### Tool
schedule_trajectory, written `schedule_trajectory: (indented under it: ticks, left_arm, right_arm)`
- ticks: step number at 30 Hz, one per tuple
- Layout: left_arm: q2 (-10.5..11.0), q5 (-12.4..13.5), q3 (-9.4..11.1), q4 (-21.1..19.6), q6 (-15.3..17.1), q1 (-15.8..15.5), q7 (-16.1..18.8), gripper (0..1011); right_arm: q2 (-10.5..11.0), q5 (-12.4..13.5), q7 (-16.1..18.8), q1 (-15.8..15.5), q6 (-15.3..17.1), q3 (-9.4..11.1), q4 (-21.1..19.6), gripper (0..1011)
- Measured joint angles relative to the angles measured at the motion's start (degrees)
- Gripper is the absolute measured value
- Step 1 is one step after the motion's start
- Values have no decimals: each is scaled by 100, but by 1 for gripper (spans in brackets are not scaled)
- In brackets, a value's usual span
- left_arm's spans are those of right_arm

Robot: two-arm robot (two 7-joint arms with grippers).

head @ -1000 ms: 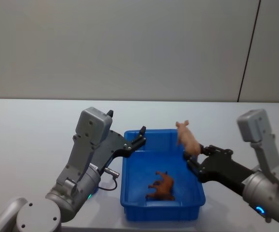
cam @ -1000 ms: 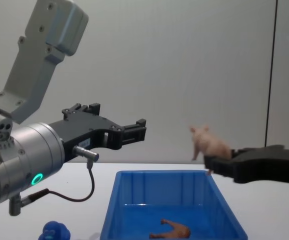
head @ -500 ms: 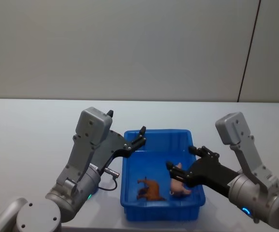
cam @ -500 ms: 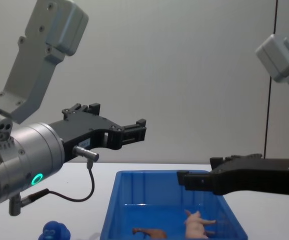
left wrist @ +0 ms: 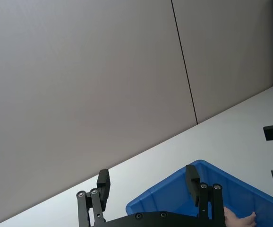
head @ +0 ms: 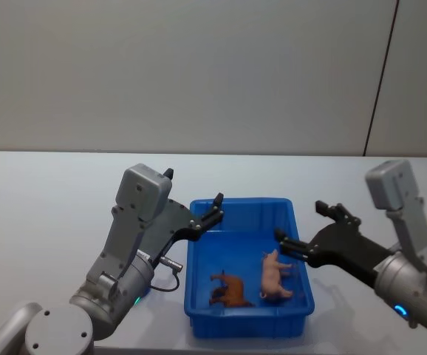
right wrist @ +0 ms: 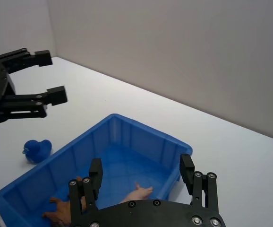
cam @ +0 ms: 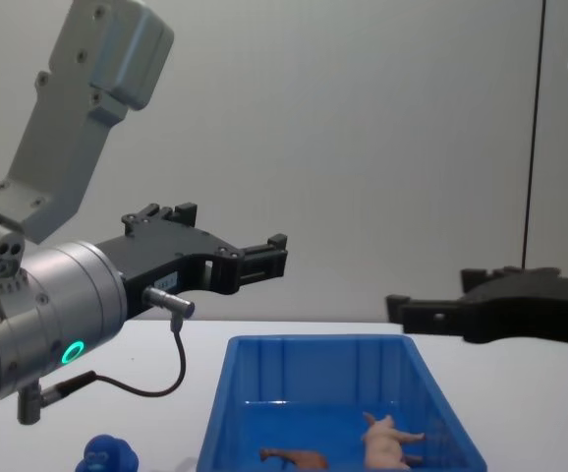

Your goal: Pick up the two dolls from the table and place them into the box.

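Both dolls are in the bright blue rectangular plastic bin [head: 247, 326], which sits on the grey table [head: 51, 200] at 6 o'clock in the head view.
- Pink plastic pig [head: 275, 275]: lies on its side on the bin floor, head towards 12 o'clock, legs towards 3 o'clock. It is in the 3 o'clock half, close to that wall.
- Slim brown four-legged animal [head: 228, 288]: also on its side on the bin floor, just beside the pig at its 9 o'clock. I can't tell if they touch.
- Rounded blue figure [cam: 107, 455]: on the table outside the bin, near its 9 o'clock wall.
- Left gripper [head: 217, 209]: hangs above the bin's 10 o'clock corner, jaws apart and empty.
- Right gripper [head: 300, 222]: over the bin's 3 o'clock rim, above the pig and clear of it, jaws spread wide with nothing between them.
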Motion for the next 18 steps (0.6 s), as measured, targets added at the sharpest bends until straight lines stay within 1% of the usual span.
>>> schedule_trajectory:
  ticks: [7,14,18]
  left_arm:
    - [0,0,0,0,0,0,0,1003]
    - [0,0,-1,-1,8,2,-1,1003]
    - [13,15,-7,-37,78,20,1,1003]
  right_arm:
    - [151,150,11,31,-223,166,160,1001]
    - [228,211,21,61,-347,251,272,1001]
    - [257,233,24,70,-391,279,315,1001]
